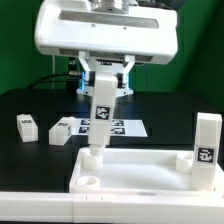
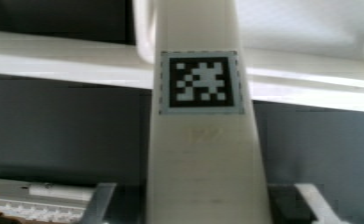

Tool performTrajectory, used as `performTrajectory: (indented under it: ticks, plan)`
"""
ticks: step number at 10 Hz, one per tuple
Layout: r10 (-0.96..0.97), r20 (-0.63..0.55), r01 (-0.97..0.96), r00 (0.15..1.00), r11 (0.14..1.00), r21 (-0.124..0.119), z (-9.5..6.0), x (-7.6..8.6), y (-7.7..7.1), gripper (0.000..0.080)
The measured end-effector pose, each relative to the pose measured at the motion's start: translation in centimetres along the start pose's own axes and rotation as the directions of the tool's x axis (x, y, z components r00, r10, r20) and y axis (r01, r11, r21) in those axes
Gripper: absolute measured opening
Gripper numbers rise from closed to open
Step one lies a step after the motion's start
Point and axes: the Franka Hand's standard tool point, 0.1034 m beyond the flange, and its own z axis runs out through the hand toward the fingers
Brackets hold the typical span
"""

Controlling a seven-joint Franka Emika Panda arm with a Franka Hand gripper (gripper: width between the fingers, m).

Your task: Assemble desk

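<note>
1. Jaws: closed partway and clamped on the upper end of a white square-section plastic leg (image 1: 101, 120). In the wrist view the leg (image 2: 200, 150) fills the gap, with a finger pad (image 2: 54, 198) on each side of it.
2. The held leg hangs straight below the jaws, near upright with a slight lean. A black-and-white square tag (image 1: 101, 113) (image 2: 200, 82) sits on its face just below the jaws.
3. White plastic rectangular rimmed tabletop (image 1: 140, 172): lies flat on the black desk (image 1: 165, 120), below the jaws.
4. The held leg's lower end is over the tabletop's side on the exterior view's left, directly under the jaws. Cannot tell whether it has entered the socket, is only resting on it or is still clear of it.
5. Round corner socket (image 1: 88, 182): near corner on the same side, below the jaws and closer to the camera. Its hole is visible.
6. Second white leg (image 1: 207, 150): upright at the tabletop's corner, well off to the exterior view's right of the jaws and lower, tag facing the camera.
7. Two loose white legs (image 1: 27, 127) (image 1: 62, 130): flat on the black desk, apart from each other, lower than the jaws and to the exterior view's left of them.
8. Marker board (image 1: 125, 127): flat on the black desk behind the held leg, which partly hides it.
</note>
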Motion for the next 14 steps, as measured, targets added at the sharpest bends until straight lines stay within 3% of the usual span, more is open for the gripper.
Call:
performTrajectory:
  ticks: [2,3,8,11,14]
  plan:
    - [0.032,-0.008,-0.032,0.999,0.999,0.011,0.7,3.1,1.7,0.029]
    - [0.037,-0.024,-0.037,0.999,0.999,0.011,1.3,3.8,2.0,0.029]
    - [0.037,-0.015,-0.037,0.999,0.999,0.014,1.6,3.3,1.9,0.029]
    - [0.033,-0.015,-0.033,0.999,0.999,0.023,3.1,4.0,1.3,0.029]
    - [0.033,-0.013,-0.033,0.999,0.999,0.023,3.3,4.0,1.3,0.029]
